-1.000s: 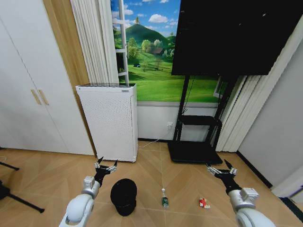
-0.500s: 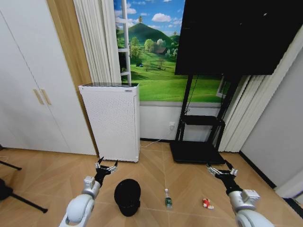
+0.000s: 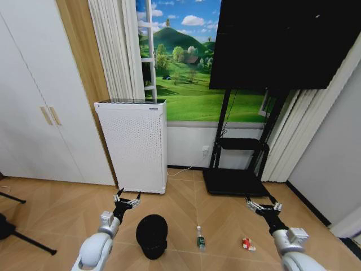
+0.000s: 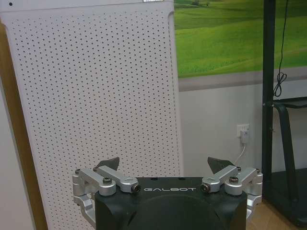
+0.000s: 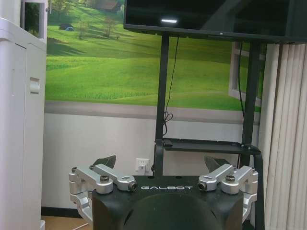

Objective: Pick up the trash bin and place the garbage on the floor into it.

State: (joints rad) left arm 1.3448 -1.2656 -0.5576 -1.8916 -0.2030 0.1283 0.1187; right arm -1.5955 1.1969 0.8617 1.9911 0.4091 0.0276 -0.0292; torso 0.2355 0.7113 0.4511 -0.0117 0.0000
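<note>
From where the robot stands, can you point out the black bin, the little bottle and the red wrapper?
trash bin [image 3: 152,234], head view, dark upper side.
bottle [image 3: 199,239], head view, middle of its body.
wrapper [image 3: 247,244], head view, red centre.

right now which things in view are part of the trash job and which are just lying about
Part of the job:
- trash bin, black, on the floor
- small bottle with green label
- red-and-white wrapper
- left gripper and right gripper, both open and empty

Just there:
- white perforated appliance
- black screen on its stand
- white cupboard doors
- curtains
</note>
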